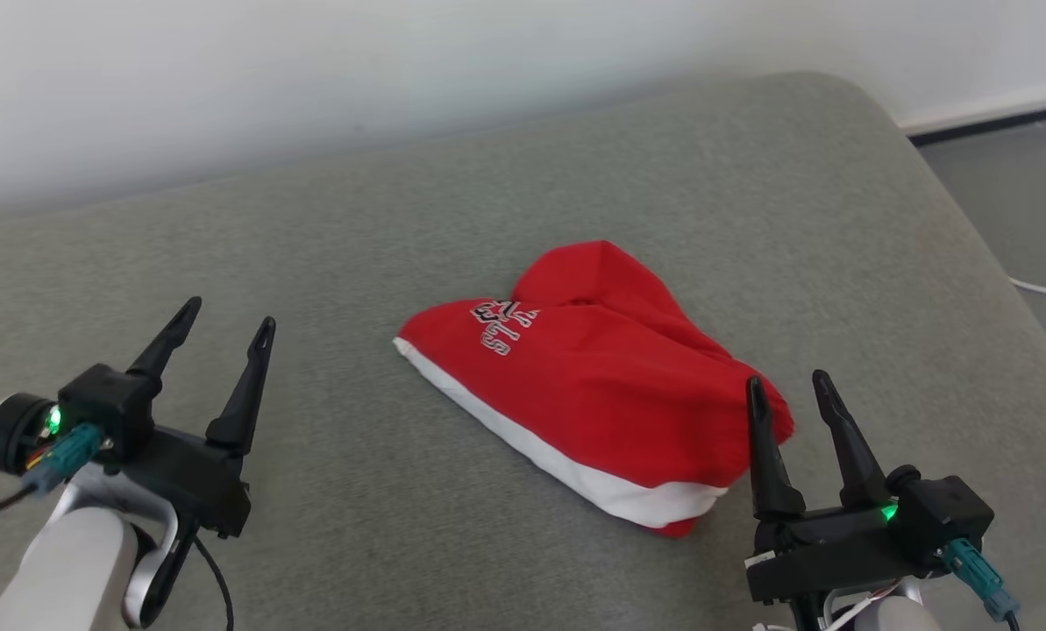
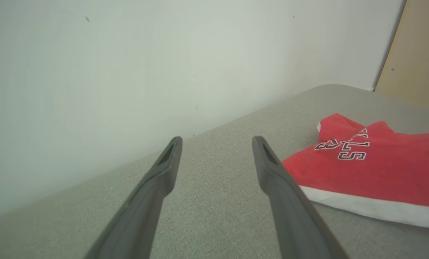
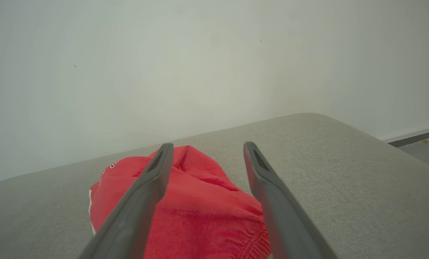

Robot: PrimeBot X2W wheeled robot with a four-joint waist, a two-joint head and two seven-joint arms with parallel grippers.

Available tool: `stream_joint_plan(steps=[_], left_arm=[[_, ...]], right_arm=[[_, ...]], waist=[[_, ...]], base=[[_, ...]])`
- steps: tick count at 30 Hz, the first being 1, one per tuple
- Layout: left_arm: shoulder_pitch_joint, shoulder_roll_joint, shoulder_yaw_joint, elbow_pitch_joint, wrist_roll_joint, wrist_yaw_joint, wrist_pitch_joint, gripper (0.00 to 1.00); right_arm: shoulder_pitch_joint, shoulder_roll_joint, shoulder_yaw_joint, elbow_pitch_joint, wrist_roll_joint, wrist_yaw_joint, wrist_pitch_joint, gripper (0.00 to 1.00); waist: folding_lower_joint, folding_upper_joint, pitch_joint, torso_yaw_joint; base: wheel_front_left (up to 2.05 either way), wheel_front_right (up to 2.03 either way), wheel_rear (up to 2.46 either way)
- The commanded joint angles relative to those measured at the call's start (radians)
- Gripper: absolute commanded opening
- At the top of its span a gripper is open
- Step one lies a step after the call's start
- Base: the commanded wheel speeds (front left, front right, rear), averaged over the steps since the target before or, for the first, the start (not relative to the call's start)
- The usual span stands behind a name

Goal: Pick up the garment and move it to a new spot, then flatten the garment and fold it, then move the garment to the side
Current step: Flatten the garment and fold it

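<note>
Garment (image 1: 593, 386) is laid diagonally; wide, empty right jaws are poised beside its nearer end, wide left jaws well apart.

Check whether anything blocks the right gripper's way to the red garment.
Nothing visible does. The right gripper, open, hovers by the near end of the red garment; around it lies bare grey cushion.

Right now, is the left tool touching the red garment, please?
No, the left tool stands open and apart from the red garment, with bare grey cushion between them.
</note>
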Motion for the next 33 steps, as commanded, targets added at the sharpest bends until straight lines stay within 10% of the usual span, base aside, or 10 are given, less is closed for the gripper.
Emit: stream_joint_plan(steps=[1,14,31,32,33], left_arm=[[-0.02,0.014,-0.023,0.009,-0.023,0.002,0.011,1.0],[-0.14,0.143,-0.302,0.088,-0.269,0.002,0.103,1.0],[-0.267,0.148,-0.495,0.299,-0.374,0.002,0.105,1.0],[-0.27,0.144,-0.503,0.31,-0.393,0.002,0.11,0.85],[-0.27,0.141,-0.517,0.315,-0.409,0.002,0.115,0.21]], right_arm=[[-0.009,0.006,0.007,0.004,0.017,0.0,-0.005,1.0],[-0.02,0.006,0.031,0.025,0.085,0.0,-0.003,1.0],[-0.039,0.006,0.044,0.034,0.105,0.0,-0.003,1.0],[-0.039,0.006,0.044,0.034,0.104,0.0,-0.003,1.0],[-0.039,0.006,0.042,0.035,0.104,0.0,-0.003,1.0]], waist=[[-0.0001,-0.0001,0.064,-0.087],[-0.0001,-0.0001,0.094,-0.213],[-0.0001,-0.0001,0.138,-0.267],[-0.0001,-0.0001,0.138,-0.268],[-0.0001,-0.0001,0.138,-0.268]], base=[[0.0,0.0,0.0],[0.0,0.0,0.0],[0.0,0.0,0.0],[0.0,0.0,0.0],[0.0,0.0,0.0]])
